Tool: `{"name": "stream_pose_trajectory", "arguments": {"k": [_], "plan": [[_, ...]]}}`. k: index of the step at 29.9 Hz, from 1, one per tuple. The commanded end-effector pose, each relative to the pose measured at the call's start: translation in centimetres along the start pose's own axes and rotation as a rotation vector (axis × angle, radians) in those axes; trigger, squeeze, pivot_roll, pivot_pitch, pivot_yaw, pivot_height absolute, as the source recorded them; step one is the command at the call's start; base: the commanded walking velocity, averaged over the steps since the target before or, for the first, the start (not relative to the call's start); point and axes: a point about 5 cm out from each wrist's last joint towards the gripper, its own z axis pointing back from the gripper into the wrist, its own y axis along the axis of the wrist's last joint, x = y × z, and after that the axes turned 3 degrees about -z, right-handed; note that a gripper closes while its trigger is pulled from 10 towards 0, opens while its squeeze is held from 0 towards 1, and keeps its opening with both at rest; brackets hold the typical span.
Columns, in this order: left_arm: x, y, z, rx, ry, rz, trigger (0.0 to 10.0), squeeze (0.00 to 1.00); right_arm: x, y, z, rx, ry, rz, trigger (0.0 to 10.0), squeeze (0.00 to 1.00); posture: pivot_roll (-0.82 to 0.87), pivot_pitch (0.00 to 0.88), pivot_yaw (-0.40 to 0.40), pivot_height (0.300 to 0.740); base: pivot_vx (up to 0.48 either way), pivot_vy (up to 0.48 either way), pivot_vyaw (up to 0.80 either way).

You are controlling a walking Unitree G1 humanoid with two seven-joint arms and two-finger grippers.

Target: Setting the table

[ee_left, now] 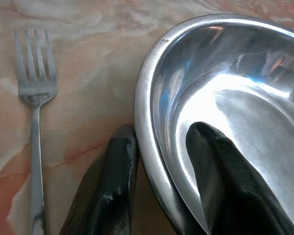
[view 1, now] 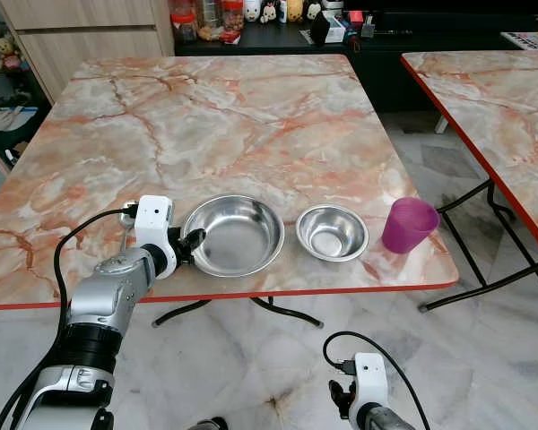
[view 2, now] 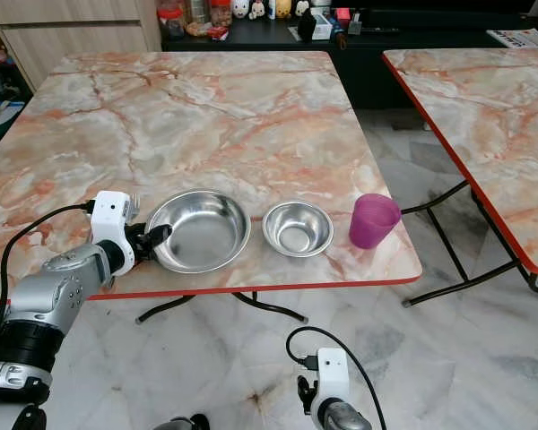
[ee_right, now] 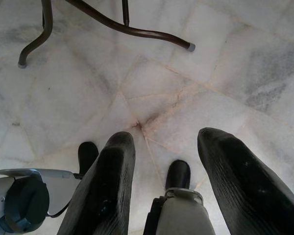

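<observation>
A large steel bowl (view 1: 233, 235) stands near the front edge of the marble table (view 1: 206, 116). To its right are a small steel bowl (view 1: 332, 233) and a purple cup (view 1: 409, 224). My left gripper (view 1: 193, 244) is open around the large bowl's left rim (ee_left: 152, 122), with one finger inside the bowl and one outside. A fork (ee_left: 35, 98) lies flat on the table just left of that bowl. Below table height, my right gripper (ee_right: 161, 142) hangs open over the tiled floor.
A second marble table (view 1: 493, 98) stands to the right across a gap of floor. A dark counter (view 1: 278, 27) with jars and small items runs behind the table. Black table legs (ee_right: 112, 24) cross the floor under the front edge.
</observation>
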Motion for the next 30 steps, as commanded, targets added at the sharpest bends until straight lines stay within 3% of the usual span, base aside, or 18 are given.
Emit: {"name": "stream_pose_trajectory", "arguments": {"k": [1, 20, 28, 30], "plan": [[0.1, 0.9, 0.0, 0.004, -0.008, -0.044, 0.0, 0.0, 0.0, -0.1, 0.0, -0.007, -0.005, -0.012, 10.0, 0.0, 0.16, 0.096, -0.009, 0.731, 0.0, 0.0, 0.0], [0.1, 1.2, 0.1, 0.021, -0.026, -0.004, 0.0, 0.0, 0.2, -0.1, 0.0, -0.006, -0.018, -0.035, 10.0, 0.0, 0.16, 0.114, -0.009, 0.731, 0.0, 0.0, 0.0], [0.2, 1.6, 0.2, 0.067, -0.039, 0.071, 0.0, 0.0, 0.3, 0.0, 0.0, -0.003, -0.02, -0.04, 10.0, 0.0, 0.16, 0.117, -0.011, 0.731, 0.0, 0.0, 0.0], [0.2, 2.2, 0.3, 0.12, -0.049, 0.143, 0.0, 0.0, 0.3, 0.0, 0.0, -0.002, -0.02, -0.045, 10.0, 0.0, 0.16, 0.115, -0.013, 0.731, 0.0, 0.0, 0.0]]}}
